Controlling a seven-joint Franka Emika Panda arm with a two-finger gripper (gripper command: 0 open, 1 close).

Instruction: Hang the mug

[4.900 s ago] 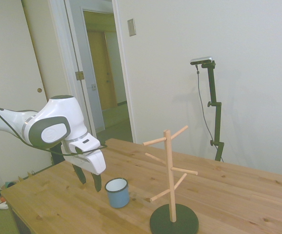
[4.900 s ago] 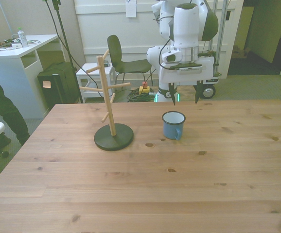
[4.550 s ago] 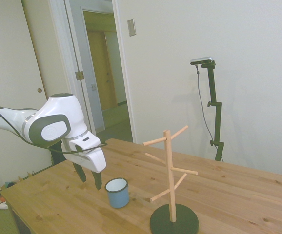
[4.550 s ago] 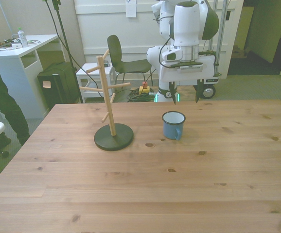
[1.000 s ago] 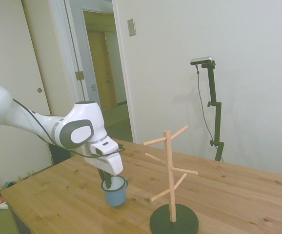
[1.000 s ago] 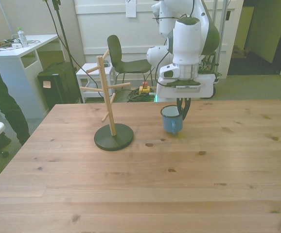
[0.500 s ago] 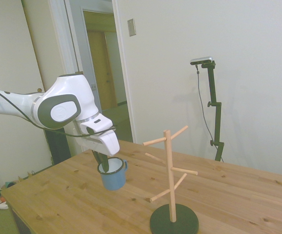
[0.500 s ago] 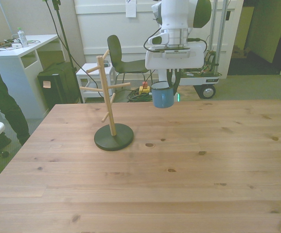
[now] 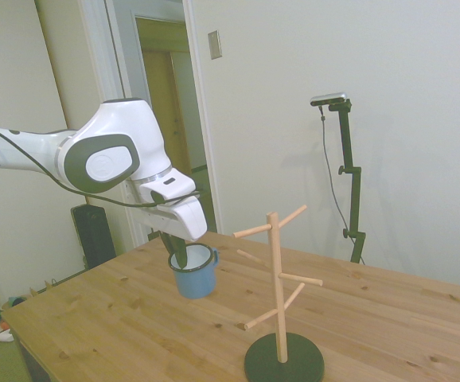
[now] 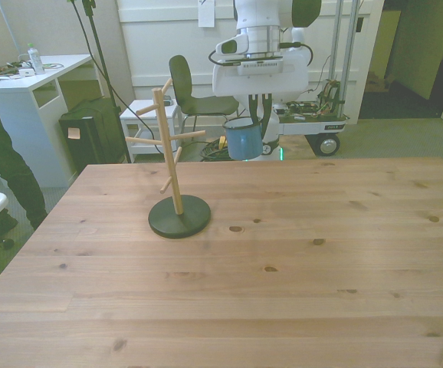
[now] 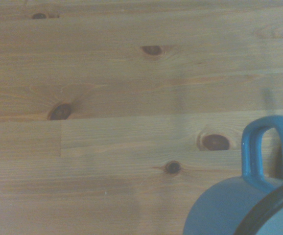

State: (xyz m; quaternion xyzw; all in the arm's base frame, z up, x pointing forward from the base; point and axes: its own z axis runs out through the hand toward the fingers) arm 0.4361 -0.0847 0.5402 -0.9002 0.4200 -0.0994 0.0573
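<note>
Tool [image 9: 182,256] pinches the mug [image 9: 194,273] by its rim, one finger inside, so the cup hangs upright below it, clear of the tabletop [image 9: 118,318]. Its handle [image 11: 259,147] stays exposed for the rack's pegs [image 9: 254,231] just beyond.

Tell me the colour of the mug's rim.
The mug has a thin dark rim over a white inside and light-blue body; the side view shows it best.
</note>
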